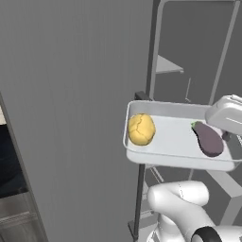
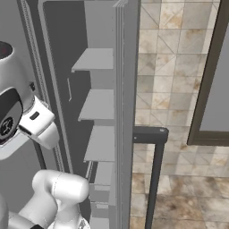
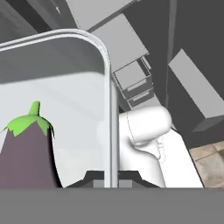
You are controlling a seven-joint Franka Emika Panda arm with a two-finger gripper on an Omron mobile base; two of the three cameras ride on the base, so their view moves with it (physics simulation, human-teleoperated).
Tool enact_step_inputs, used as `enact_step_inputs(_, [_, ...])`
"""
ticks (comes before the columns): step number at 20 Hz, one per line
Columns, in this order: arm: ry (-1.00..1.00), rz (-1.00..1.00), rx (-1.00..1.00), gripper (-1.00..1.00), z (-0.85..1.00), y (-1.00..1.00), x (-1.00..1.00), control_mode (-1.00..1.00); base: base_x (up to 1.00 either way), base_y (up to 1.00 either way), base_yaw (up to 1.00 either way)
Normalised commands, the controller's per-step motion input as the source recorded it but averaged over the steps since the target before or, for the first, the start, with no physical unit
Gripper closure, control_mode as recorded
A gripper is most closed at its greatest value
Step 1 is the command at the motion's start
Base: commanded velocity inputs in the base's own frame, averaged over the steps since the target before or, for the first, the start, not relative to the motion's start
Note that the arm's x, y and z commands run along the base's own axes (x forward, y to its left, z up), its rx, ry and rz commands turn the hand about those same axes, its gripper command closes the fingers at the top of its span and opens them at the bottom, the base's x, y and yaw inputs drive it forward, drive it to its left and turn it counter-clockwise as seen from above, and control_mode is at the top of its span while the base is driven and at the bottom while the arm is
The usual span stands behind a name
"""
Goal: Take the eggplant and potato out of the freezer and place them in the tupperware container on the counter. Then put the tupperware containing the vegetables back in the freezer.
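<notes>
Both vegetables, potato (image 1: 141, 129) and eggplant (image 1: 208, 138), visible from left

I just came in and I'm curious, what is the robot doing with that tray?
The robot's gripper is shut on the rim of the tupperware container, holding it up at the open freezer. The potato and the eggplant already lie inside the tray, apart from each other.

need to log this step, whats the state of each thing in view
freezer: door open, shelves showing
tupperware container: held up by one rim in front of the open freezer, roughly level
potato: lying in the container, at one end
eggplant: lying in the container, at the gripper end
gripper: shut on the container's rim
</notes>
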Motion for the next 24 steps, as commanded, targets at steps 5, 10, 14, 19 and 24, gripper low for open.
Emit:
enact_step_inputs(5, [-0.14,-0.19,0.0,1.0,0.41,-0.21,0.0,-1.0,0.0,0.0,0.0])
enact_step_inputs(10, [-0.09,-0.22,0.0,1.0,0.4,-0.26,0.09,-1.0,0.0,0.0,0.0])
enact_step_inputs(14, [-0.01,-0.21,0.0,1.0,0.24,-0.29,0.33,-1.0,0.0,0.0,0.0])
enact_step_inputs(19, [-0.04,-0.22,0.02,1.0,0.12,-0.16,0.25,-1.0,0.0,0.0,0.0])
enact_step_inputs(24, [-0.11,-0.22,0.05,1.0,0.01,-0.06,0.18,-1.0,0.0,0.0,0.0])
